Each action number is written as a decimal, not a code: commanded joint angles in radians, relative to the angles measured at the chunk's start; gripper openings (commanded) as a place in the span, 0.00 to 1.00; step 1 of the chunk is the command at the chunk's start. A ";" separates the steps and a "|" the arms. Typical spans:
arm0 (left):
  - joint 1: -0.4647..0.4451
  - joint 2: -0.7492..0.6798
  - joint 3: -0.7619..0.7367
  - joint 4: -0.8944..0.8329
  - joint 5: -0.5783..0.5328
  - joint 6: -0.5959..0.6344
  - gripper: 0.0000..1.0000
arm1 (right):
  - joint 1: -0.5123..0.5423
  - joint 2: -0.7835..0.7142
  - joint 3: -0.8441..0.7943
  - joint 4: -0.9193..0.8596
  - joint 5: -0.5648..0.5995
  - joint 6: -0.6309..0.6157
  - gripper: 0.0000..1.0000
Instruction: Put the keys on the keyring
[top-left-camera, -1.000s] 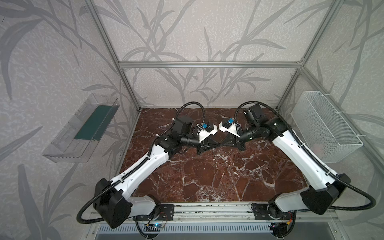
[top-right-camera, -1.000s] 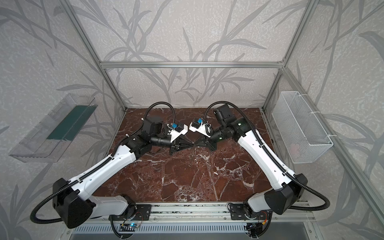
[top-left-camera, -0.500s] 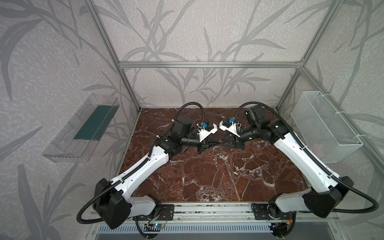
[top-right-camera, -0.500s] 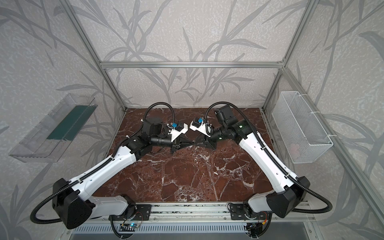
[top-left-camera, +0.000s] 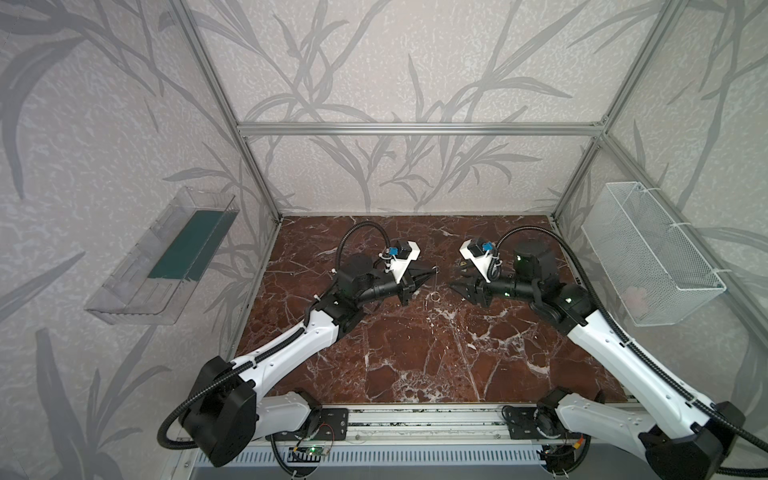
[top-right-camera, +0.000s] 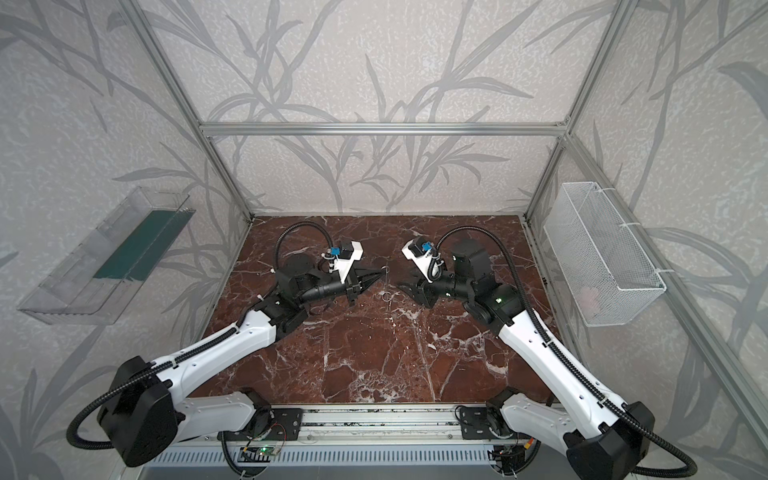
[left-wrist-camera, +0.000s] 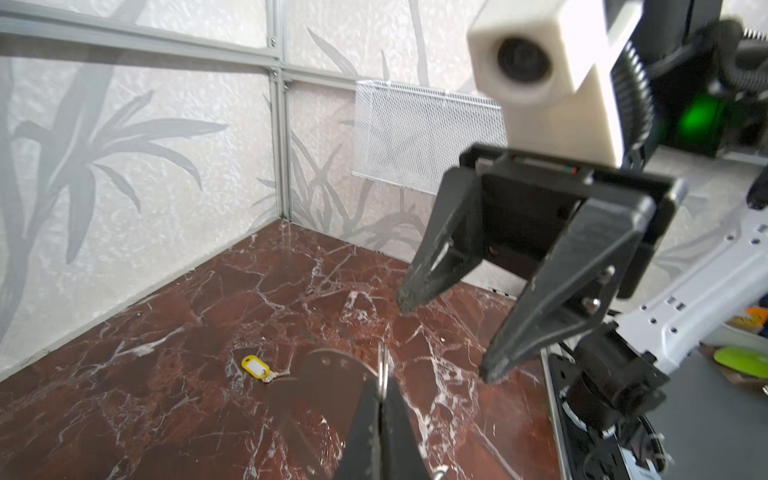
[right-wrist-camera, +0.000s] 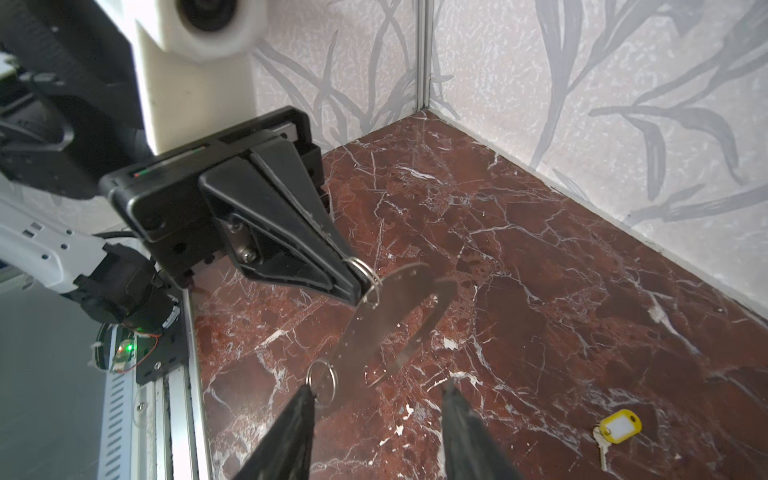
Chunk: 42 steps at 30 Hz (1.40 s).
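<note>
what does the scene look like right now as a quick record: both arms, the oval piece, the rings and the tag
left gripper: shut, fingers pinching a silver ring
oval piece: flat, large cutout, hangs from that silver ring
lower ring: threaded through the oval piece's bottom end, beside one right finger; contact unclear
right gripper: open, holding nothing
yellow tag: lying on the table with a small key attached, apart from both arms
</note>
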 joint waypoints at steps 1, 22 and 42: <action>-0.021 -0.001 -0.019 0.245 -0.082 -0.084 0.00 | -0.003 -0.025 -0.061 0.258 0.000 0.146 0.43; -0.049 0.026 0.010 0.243 0.044 -0.074 0.00 | -0.002 -0.007 -0.073 0.411 -0.161 0.141 0.22; -0.048 0.067 0.073 0.159 0.195 -0.083 0.00 | -0.005 -0.029 -0.047 0.383 -0.268 0.108 0.00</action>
